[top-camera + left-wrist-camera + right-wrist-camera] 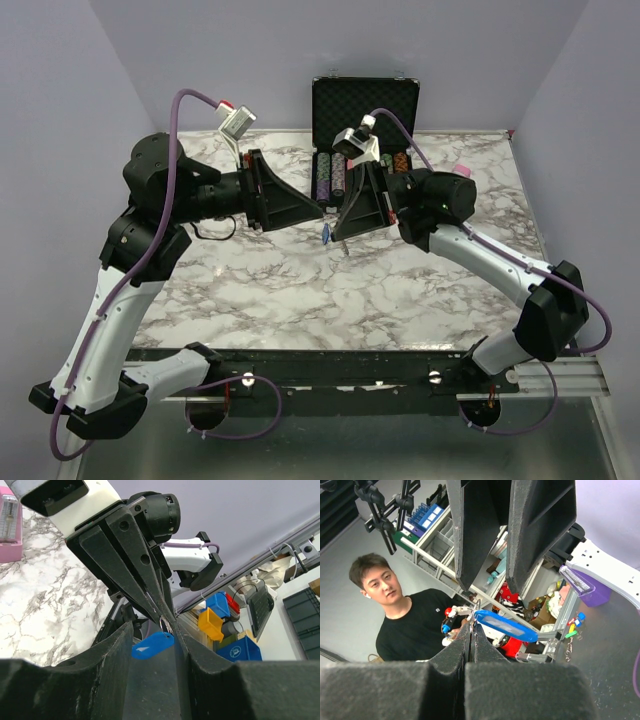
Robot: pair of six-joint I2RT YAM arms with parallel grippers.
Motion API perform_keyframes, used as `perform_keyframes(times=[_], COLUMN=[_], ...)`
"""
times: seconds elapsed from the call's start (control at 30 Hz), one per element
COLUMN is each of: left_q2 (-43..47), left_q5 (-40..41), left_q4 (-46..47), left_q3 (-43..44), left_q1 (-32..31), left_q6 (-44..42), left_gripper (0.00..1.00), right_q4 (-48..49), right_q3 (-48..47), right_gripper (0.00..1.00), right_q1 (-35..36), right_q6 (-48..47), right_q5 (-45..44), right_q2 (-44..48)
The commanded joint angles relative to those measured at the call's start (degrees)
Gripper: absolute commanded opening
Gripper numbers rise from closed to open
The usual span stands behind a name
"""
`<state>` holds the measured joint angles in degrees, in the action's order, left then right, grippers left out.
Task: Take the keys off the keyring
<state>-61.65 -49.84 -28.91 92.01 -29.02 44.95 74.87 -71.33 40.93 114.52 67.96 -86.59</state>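
Note:
The blue oval key piece [152,645] hangs from the thin silvery keyring [165,624] in the air above the marble table [300,290]. My right gripper [472,626] is shut on the keyring [476,609], and the blue piece [506,625] sticks out to the left of its tips. My left gripper [155,637] is open, its two fingers either side of the blue piece, facing the right gripper's fingers [135,565]. In the top view the two grippers [322,212] [338,238] meet mid-table with the blue piece [327,234] between them.
An open black chip case [365,100] with rows of chips [335,175] stands at the back of the table. A pink object [462,168] sits at the back right and shows in the left wrist view [10,527]. A person [395,615] is beyond the table.

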Motion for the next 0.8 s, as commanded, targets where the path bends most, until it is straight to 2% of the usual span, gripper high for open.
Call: perform_keyframes(times=[0.0, 0.77], left_q2=[1.2, 1.4], left_q5=[-1.7, -2.8], left_q4=[0.1, 0.3], left_q3=[-0.9, -1.2], left_q1=[-0.4, -0.5], left_q6=[-0.6, 0.4], left_gripper=[0.45, 0.4], right_q4=[0.0, -8.9], right_q3=[-2.2, -3.1], right_gripper=[0.01, 0.01], right_q1=[0.6, 0.7], right_q6=[-0.6, -7.9], right_q5=[-0.8, 0.8], right_q2=[-0.7, 0.3])
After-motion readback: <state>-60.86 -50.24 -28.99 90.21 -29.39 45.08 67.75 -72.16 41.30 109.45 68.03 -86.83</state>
